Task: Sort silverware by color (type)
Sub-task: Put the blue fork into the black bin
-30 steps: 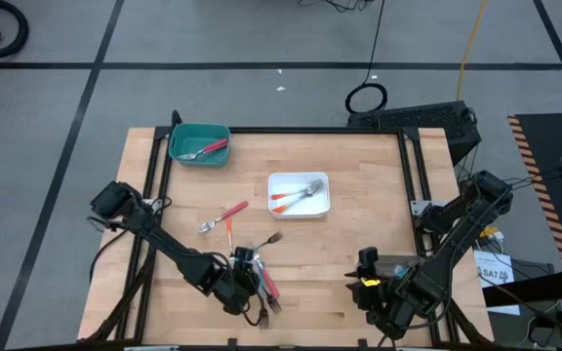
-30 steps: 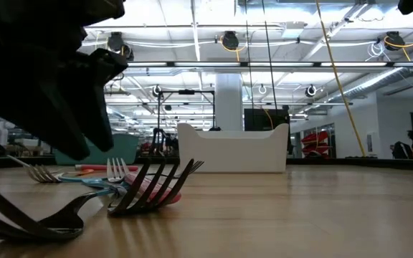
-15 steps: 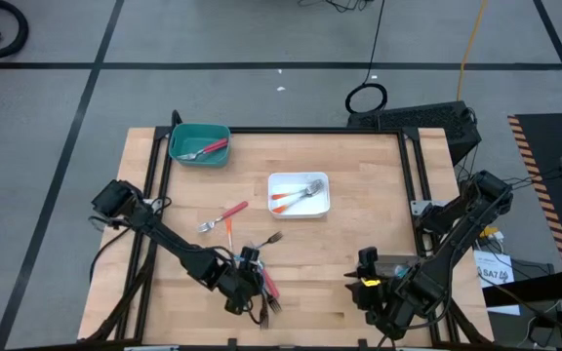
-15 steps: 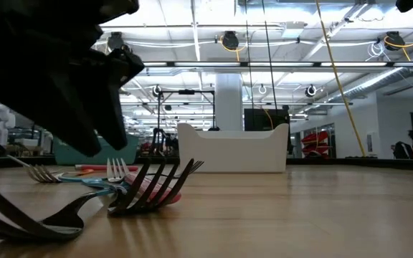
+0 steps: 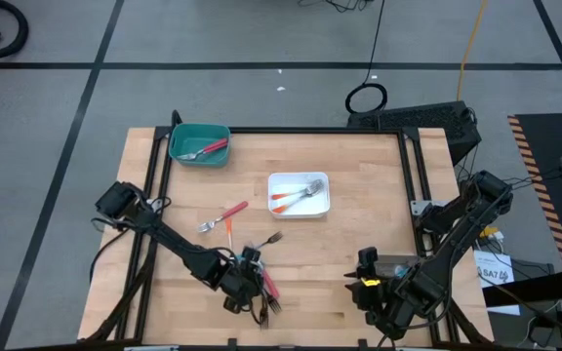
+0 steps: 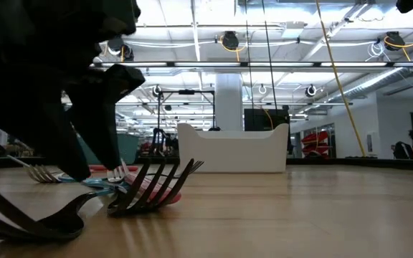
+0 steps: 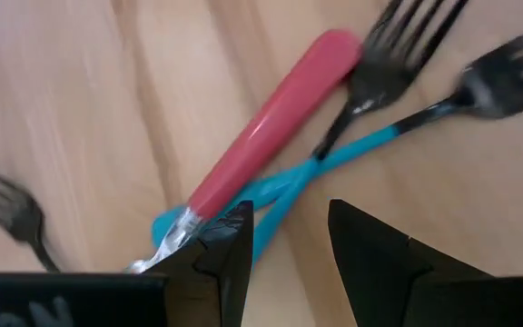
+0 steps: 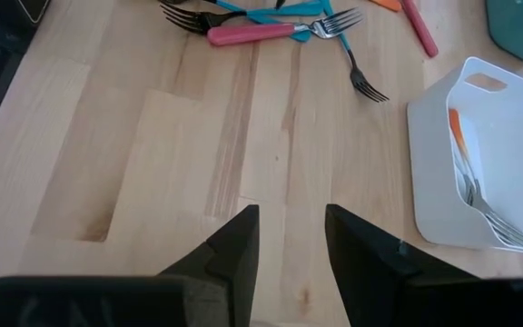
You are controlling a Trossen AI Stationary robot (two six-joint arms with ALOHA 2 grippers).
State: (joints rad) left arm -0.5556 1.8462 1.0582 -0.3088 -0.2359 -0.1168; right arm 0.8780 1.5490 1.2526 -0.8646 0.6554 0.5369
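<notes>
A pile of forks (image 5: 265, 289) lies near the table's near edge: one pink-handled fork (image 7: 271, 127), two crossed teal-handled ones (image 7: 284, 195) and dark fork heads (image 6: 153, 185). My left gripper (image 7: 289, 241) is open and low over this pile, its fingers either side of the crossed teal handles. Farther up the table lie a pink and an orange fork (image 5: 226, 216). A teal tray (image 5: 178, 134) holds a red-handled fork, and a white tray (image 5: 322, 205) holds orange-handled ones. My right gripper (image 8: 289, 238) waits open near the table's near right corner. My left gripper comes at the pile from above, pointing down. One finger (image 7: 230, 241) stands right at the pink fork's metal neck (image 7: 182, 234). Whether it touches the neck or the teal handles, I cannot tell.
A single dark-headed, teal-handled fork (image 5: 270, 238) lies just beyond the pile. Bare wood stretches between the pile and my right arm (image 5: 427, 273). The table's black frame (image 5: 413, 166) runs along its edges.
My left gripper has come down onto the fork pile and shifted slightly toward the table's right. The forks have stayed where they were.
</notes>
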